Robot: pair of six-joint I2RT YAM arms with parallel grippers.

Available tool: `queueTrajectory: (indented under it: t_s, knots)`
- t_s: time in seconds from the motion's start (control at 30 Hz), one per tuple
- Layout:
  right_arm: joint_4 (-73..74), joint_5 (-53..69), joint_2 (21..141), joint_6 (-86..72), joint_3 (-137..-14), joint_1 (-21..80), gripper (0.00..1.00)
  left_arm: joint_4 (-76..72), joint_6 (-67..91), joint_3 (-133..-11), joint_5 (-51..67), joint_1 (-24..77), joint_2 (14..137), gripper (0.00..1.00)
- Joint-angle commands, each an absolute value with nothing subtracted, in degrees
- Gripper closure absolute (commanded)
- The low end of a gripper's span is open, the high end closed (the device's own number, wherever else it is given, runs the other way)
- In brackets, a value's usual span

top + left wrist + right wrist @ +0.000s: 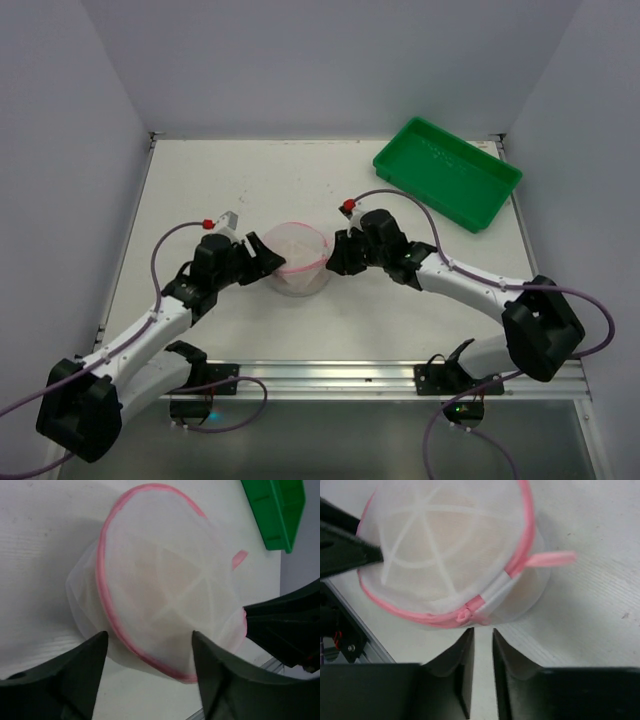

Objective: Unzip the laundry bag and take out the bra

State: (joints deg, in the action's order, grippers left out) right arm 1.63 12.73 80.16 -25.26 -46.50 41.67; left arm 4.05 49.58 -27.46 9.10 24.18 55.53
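The laundry bag [298, 258], a white mesh dome with pink zip trim, sits on the table between both grippers. A pale peach shape, the bra [455, 535], shows dimly through the mesh. My left gripper [262, 256] stands open at the bag's left side, and the bag's pink rim [145, 656] crosses the wide gap between its fingers [148, 636] without being pinched. My right gripper [336, 254] is at the bag's right side. Its jaws [483, 631] are a narrow gap apart with nothing in them, just short of the pink zip puller [465, 615]. A pink loop tab [552, 558] sticks out beside the zip.
A green plastic tray [447, 172] stands at the back right of the table [220, 190]. A metal rail [330, 375] runs along the near edge between the arm bases. Walls enclose the table on three sides.
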Motion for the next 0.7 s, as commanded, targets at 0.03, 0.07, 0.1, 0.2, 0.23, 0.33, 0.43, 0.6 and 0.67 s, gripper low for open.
queueTrajectory:
  t_s: [0.03,0.07,0.1,0.2,0.23,0.33,0.43,0.6,0.67]
  knots:
    - [9.7,9.5,77.2,-19.1,-52.4,41.1,0.53,3.6,50.9,-25.6,3.5,24.4,46.5,0.08]
    - [11.0,8.3,76.4,-18.6,-52.9,41.6,0.48,5.8,49.8,-26.3,2.6,24.4,45.7,0.05]
    - [12.2,7.5,75.6,-17.4,-53.6,41.8,0.44,6.9,49.3,-27.4,0.7,24.3,45.2,0.02]
    - [17.1,4.2,72.7,-16.0,-56.8,43.2,0.33,11.7,46.9,-32.8,-1.3,24.2,46.4,0.0]
    - [19.0,3.7,72.2,-15.7,-58.5,43.4,0.31,12.8,46.2,-35.5,-1.8,24.3,48.1,0.0]
    - [20.2,2.1,70.5,-14.9,-61.3,44.7,0.28,16.1,45.4,-38.3,-2.9,24.0,51.5,0.01]
    - [19.7,1.5,71.5,-13.1,-64.4,47.9,0.26,14.9,46.0,-37.6,-2.8,23.5,53.7,0.07]
    - [17.8,0.4,77.6,-7.7,-68.1,51.9,0.23,9.9,47.1,-35.6,-0.3,23.1,57.2,0.15]
    - [17.6,0.4,79.9,-7.9,-69.8,52.0,0.22,7.2,47.1,-34.9,2.4,23.1,59.4,0.17]
